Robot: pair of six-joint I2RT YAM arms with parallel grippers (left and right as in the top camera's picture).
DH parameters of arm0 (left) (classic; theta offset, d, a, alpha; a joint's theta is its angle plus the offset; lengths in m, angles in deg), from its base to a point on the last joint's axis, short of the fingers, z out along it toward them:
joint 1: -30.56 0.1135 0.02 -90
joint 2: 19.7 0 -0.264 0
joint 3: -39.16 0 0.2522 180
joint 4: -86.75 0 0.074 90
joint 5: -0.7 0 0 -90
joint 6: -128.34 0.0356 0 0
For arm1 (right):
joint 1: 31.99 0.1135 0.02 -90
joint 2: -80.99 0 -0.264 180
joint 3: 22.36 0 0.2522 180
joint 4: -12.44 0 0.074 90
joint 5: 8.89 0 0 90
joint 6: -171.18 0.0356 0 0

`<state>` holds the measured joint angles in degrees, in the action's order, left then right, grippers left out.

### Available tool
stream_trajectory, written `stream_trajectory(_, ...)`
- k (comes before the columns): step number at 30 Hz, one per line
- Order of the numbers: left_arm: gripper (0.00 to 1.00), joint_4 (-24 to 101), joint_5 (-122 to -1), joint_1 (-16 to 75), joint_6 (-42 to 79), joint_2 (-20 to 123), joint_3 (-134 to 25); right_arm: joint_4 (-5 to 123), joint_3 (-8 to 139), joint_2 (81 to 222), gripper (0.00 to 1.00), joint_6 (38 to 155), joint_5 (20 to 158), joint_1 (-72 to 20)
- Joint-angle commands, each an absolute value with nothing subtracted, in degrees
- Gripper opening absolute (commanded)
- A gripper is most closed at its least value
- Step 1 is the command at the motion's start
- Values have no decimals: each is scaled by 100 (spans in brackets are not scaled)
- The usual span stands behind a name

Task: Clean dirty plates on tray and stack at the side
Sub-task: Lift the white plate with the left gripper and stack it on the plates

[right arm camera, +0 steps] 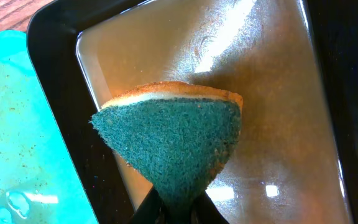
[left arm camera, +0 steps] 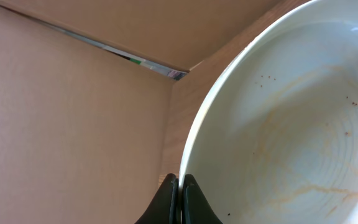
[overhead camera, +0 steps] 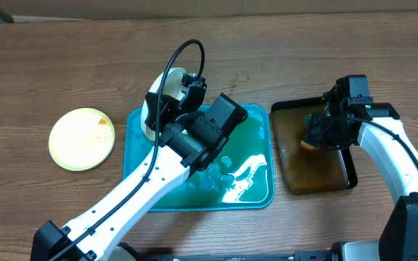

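Observation:
My left gripper (overhead camera: 165, 114) is shut on the rim of a white bowl (overhead camera: 168, 83) and holds it tilted up over the far-left corner of the teal tray (overhead camera: 256, 194). In the left wrist view the fingers (left arm camera: 180, 193) pinch the rim, and the bowl (left arm camera: 291, 124) shows faint brown smears and specks. A pale lime-green plate (overhead camera: 82, 138) lies on the table left of the tray. My right gripper (overhead camera: 318, 134) is shut on a green-and-yellow sponge (right arm camera: 173, 140) above the black tray (overhead camera: 289, 170). A second white bowl is not visible.
The black tray (right arm camera: 55, 37) holds brownish water and stands just right of the teal tray (right arm camera: 17, 124). Water puddles and foam lie on the teal tray floor. A cardboard wall runs along the far table edge (left arm camera: 73, 124).

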<state>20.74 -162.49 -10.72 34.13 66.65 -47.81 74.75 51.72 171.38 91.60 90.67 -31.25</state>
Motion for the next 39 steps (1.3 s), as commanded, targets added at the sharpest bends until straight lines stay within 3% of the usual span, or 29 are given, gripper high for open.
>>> stream_trajectory(1,4,2098,-16474,-1094,3443,6571,-4787,7447,5145,17122,8,9114,9015,-3141)
stream_trajectory(7,4,2089,-16187,-919,3306,6566,-4787,7456,5145,17122,8,9114,9015,-3141)
stream_trajectory(14,4,1772,-14679,-88,3142,6378,-4790,7469,5145,17122,8,9114,9015,-3141)
stream_trajectory(28,4,1707,-10623,3824,3083,6063,-4787,7467,5145,17122,9,9116,9015,-3141)
stream_trajectory(39,4,1827,-9921,5756,3081,7058,-4787,7469,5145,17122,9,9112,9015,-3141)
